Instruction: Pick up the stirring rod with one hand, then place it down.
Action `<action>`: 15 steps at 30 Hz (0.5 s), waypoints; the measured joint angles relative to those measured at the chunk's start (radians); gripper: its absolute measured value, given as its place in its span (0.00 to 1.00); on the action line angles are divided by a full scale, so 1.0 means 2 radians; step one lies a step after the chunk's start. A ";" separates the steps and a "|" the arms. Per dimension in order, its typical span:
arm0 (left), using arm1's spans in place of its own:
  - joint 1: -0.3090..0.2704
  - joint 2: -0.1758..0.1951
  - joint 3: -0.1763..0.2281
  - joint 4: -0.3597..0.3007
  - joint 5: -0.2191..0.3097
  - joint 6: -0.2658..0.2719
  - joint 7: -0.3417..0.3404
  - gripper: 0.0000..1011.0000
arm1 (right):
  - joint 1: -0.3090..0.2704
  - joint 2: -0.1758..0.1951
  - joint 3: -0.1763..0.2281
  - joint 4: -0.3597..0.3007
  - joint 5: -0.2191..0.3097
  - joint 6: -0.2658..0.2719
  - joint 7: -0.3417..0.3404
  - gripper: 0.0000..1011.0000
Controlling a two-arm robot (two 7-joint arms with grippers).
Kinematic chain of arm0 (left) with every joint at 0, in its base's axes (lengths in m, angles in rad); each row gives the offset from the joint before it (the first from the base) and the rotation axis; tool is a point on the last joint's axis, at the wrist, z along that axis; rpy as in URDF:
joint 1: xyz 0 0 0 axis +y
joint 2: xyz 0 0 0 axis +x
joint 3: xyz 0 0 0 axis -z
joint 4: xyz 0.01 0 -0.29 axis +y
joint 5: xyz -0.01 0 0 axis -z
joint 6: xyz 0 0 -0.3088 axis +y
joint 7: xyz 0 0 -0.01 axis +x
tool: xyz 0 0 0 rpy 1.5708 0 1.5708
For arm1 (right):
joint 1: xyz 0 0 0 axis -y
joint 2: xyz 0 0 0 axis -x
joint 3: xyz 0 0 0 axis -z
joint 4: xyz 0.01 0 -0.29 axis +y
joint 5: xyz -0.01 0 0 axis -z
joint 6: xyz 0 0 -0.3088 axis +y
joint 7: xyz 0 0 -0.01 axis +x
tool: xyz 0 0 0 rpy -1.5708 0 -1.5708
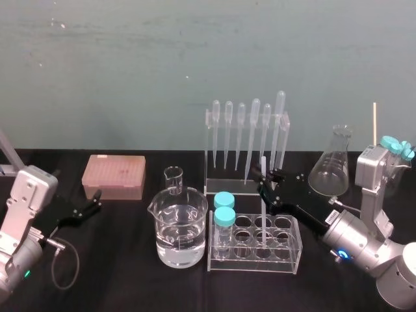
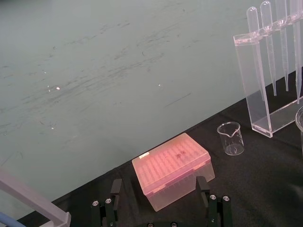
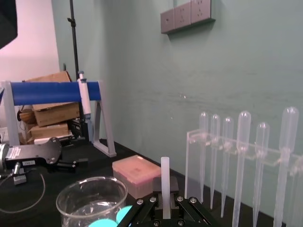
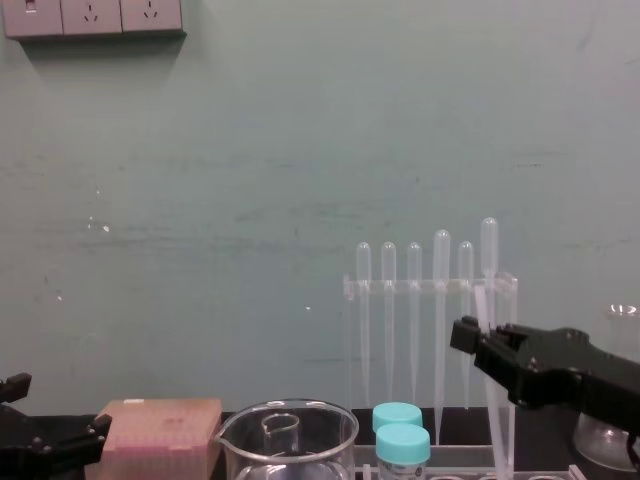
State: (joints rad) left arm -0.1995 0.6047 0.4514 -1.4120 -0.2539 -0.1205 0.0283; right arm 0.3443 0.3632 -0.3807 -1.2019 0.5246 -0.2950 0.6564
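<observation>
My right gripper (image 1: pixel 267 181) pinches the stirring rod (image 1: pixel 263 166) nearly upright between its fingers, the clear tube rack (image 1: pixel 294 259) just below them, while my left gripper (image 1: pixel 95 201) rests with fingers spread, the pink tip box (image 1: pixel 114 175) just beyond them.

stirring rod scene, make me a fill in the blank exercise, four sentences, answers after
1. The end effector clamping the stirring rod belongs to the robot's ____ arm.
2. The clear tube rack holds ____ capped vials.
3. The pipette stand carries ____ pipettes.
4. The left end effector sits open near the ____ tip box.

Missing words: right; two; six; pink
</observation>
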 joint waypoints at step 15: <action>0.000 0.000 0.000 0.000 0.000 0.000 0.000 0.99 | -0.005 -0.002 0.001 0.003 -0.007 0.003 -0.007 0.08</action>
State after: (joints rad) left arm -0.1995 0.6047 0.4514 -1.4120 -0.2539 -0.1206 0.0283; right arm 0.3344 0.3601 -0.3782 -1.1958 0.5112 -0.2886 0.6416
